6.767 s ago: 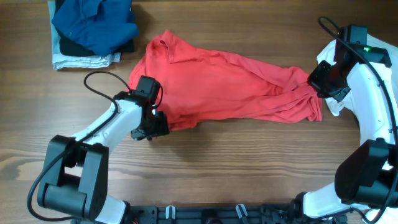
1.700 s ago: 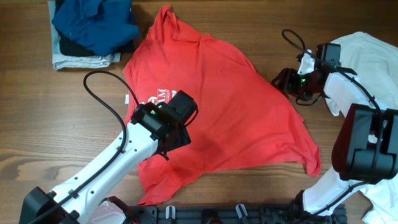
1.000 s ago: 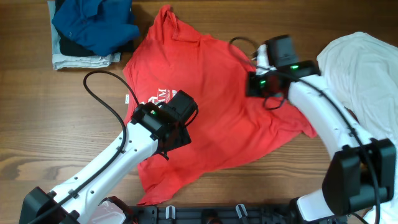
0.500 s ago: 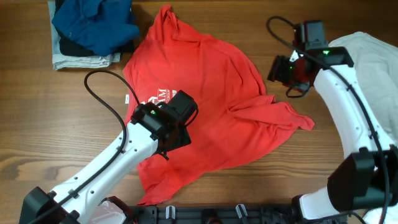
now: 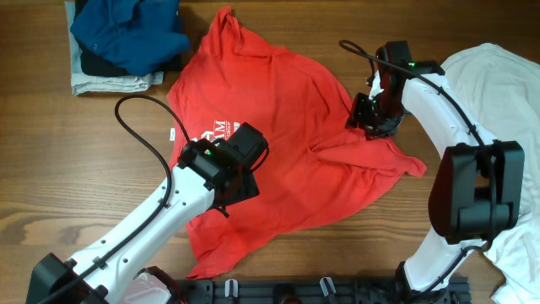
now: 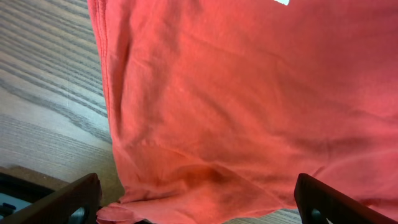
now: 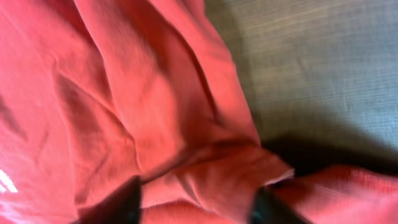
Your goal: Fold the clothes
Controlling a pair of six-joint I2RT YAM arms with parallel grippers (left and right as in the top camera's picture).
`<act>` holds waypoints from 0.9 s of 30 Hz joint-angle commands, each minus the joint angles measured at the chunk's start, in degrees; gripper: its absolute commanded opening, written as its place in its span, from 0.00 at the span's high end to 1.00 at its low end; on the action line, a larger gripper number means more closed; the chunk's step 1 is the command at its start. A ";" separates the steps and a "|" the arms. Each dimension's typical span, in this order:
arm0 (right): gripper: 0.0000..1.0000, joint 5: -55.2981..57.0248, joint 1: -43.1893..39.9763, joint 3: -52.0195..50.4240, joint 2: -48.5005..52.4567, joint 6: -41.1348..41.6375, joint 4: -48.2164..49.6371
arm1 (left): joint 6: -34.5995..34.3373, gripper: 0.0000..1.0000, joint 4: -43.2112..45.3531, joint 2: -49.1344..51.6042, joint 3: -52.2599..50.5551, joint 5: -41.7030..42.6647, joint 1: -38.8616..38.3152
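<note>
Since it's all soft, light cotton that slumps instead of holding a shape, we'd take it by hems or sleeve edges. On the wooden surface (image 5: 51,152), the red T-shirt (image 5: 287,110) lies spread mid-table, bunched on its right side. The white shirt (image 5: 498,93) is heaped at the right edge. Our left fingers (image 6: 68,198) are spread wide over the tee. Our right fingers (image 7: 121,202) straddle a bunched ridge, and we can't tell if they're pinching it.
</note>
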 commanded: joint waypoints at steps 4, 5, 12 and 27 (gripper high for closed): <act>0.96 1.81 -1.66 2.84 1.29 1.60 6.73 | 0.52 0.00 -0.74 0.44 -0.09 -1.16 -0.31; 0.96 5.14 -3.19 6.32 1.20 1.20 6.36 | 0.52 0.00 -0.92 0.44 -0.09 -1.18 -0.31; 0.96 15.54 -10.51 15.39 1.33 1.11 9.57 | 0.52 0.00 -0.85 0.44 -0.09 -1.20 -0.31; 0.33 -6.43 -0.87 0.00 1.53 -6.12 -0.81 | 0.52 0.00 0.48 0.44 -0.09 -1.14 -0.31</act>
